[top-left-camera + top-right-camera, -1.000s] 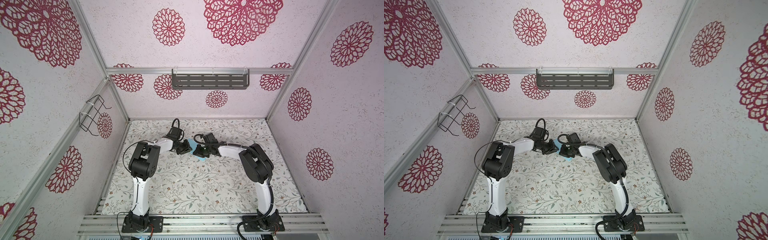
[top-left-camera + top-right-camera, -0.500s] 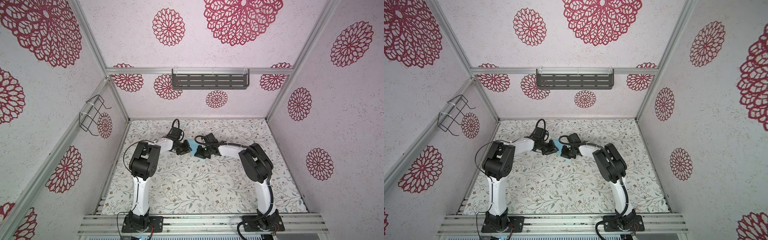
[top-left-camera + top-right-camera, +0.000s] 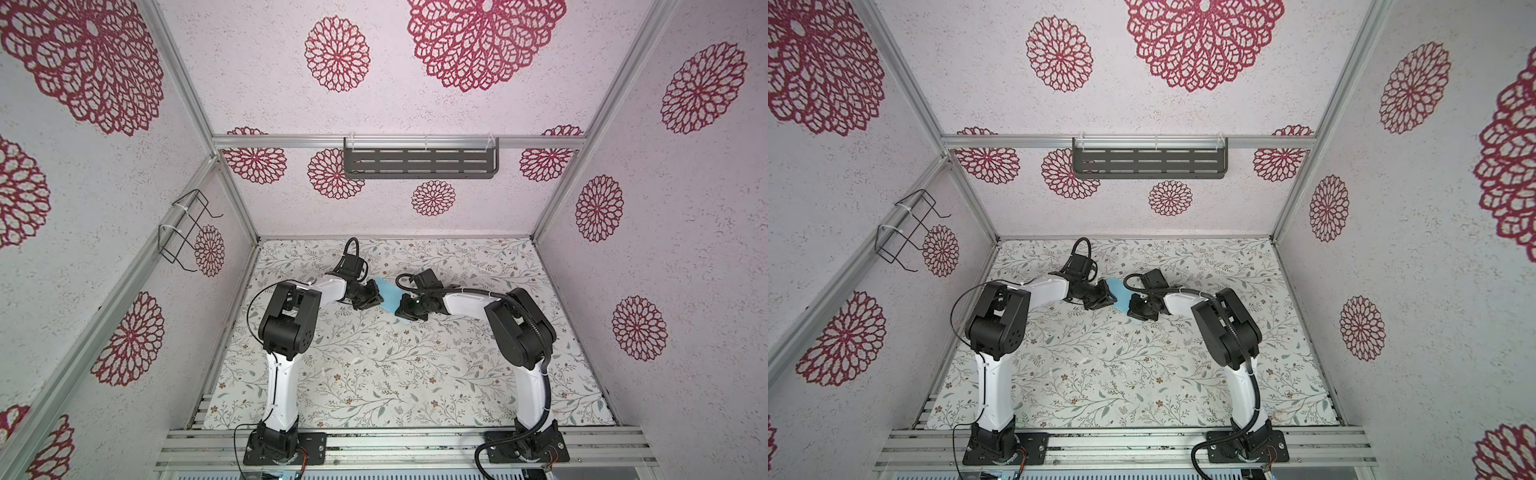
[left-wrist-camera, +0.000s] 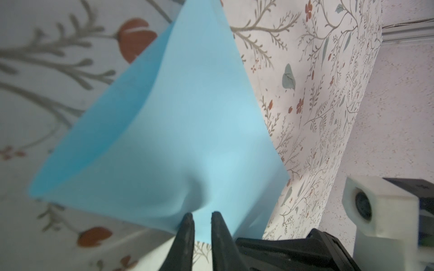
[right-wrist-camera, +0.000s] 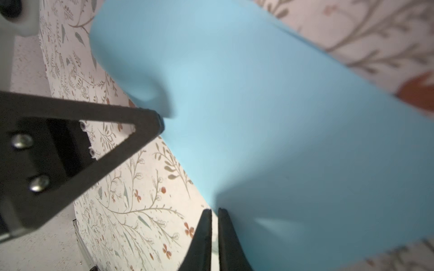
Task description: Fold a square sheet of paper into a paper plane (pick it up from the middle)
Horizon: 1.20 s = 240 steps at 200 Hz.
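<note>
Square sheet of paper (image 3: 389, 296): one, pinched by left gripper (image 4: 202, 214), right gripper (image 5: 215, 210)

Both top views look steeply down over the whole counter (image 3: 374, 365); the wrist views, close behind left gripper (image 4: 202, 217) and right gripper (image 5: 215, 212), share the square sheet of paper (image 4: 187, 117).

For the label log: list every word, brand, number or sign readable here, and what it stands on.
None can be read.
The paper is plain blue, unprinted.
The walls and table bear only flower and leaf patterns.
A faint mark on the dark casing in the left wrist view is too blurred to read.
</note>
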Each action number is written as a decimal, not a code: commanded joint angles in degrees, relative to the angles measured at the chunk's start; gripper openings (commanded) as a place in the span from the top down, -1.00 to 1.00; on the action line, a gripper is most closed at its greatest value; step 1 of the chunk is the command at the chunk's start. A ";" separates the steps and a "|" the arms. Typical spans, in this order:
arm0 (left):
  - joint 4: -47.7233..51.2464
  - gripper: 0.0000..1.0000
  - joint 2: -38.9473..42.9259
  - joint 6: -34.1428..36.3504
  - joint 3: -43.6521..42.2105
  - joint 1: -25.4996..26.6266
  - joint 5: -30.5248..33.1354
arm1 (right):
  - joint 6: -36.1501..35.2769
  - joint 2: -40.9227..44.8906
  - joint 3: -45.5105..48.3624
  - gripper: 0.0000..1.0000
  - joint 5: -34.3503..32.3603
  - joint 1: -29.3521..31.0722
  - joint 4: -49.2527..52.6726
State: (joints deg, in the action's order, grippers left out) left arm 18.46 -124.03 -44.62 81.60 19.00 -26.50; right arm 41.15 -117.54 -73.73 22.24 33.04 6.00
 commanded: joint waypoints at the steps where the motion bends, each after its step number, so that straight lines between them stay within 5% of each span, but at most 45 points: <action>1: 2.49 0.63 -2.34 0.14 0.14 -0.46 2.25 | -1.93 3.14 2.90 0.74 -2.84 -0.93 6.27; 56: 2.85 0.63 -2.27 0.57 0.53 -0.49 2.07 | -2.21 8.79 1.97 0.70 -0.36 -1.23 0.78; 145: 3.92 0.61 -2.69 1.81 1.81 -0.55 1.50 | -1.96 -3.91 -9.51 0.65 4.10 -0.64 1.76; 240: 3.39 0.51 -3.45 4.19 1.96 -4.10 -1.42 | -4.37 -5.85 -7.14 0.65 2.12 -0.86 6.23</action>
State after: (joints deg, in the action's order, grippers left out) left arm 20.45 -124.90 -42.00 83.31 17.54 -28.91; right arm 38.72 -123.31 -82.15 25.76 32.34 7.57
